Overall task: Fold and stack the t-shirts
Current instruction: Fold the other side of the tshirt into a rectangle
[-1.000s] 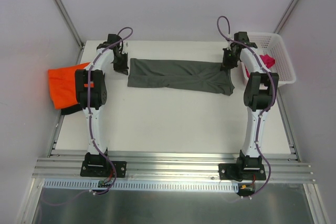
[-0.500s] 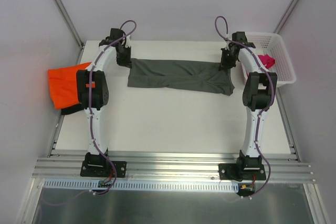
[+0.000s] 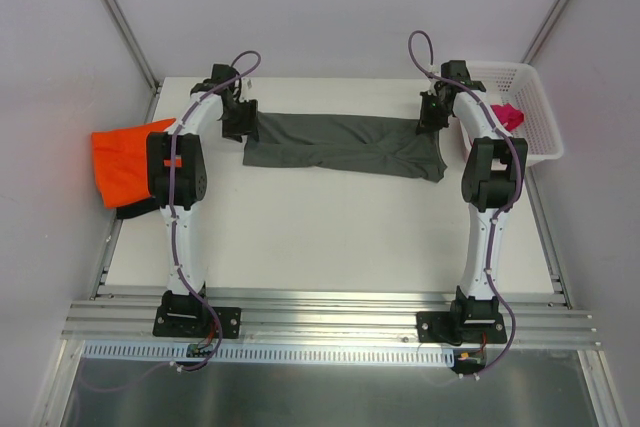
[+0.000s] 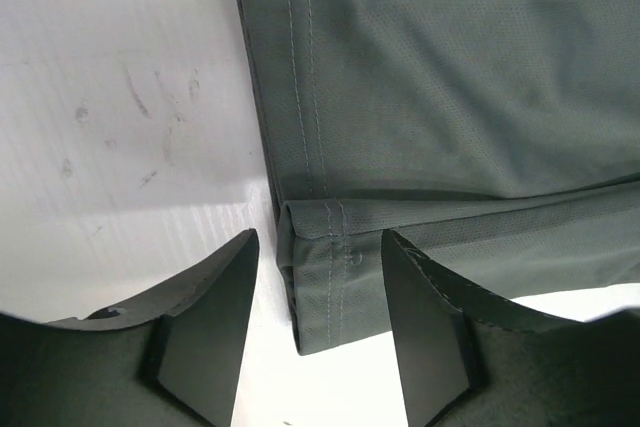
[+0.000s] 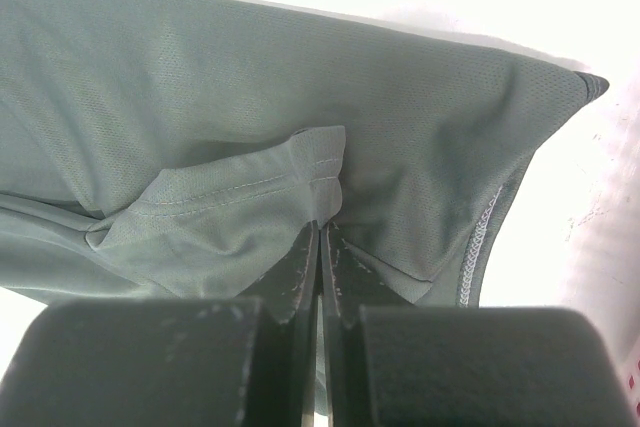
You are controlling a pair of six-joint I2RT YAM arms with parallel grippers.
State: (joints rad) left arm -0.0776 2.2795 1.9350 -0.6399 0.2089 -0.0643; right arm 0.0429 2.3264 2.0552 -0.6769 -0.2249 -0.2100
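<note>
Cloth of the dark grey t-shirt (image 3: 340, 145) lies folded lengthwise across the far tabletop (image 3: 330, 237). Right fingers (image 5: 295, 277) pinch its end, likely anchoring it; left fingers (image 4: 210, 287) stand apart astride the hem corner.

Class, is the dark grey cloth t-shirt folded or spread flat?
Folded: the dark grey cloth t-shirt lies as a narrow band, hem layers doubled.

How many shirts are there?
4: grey one spread mid-table, orange one at the left edge, dark one peeking from under it, pink one in the basket. More may be hidden.
</note>
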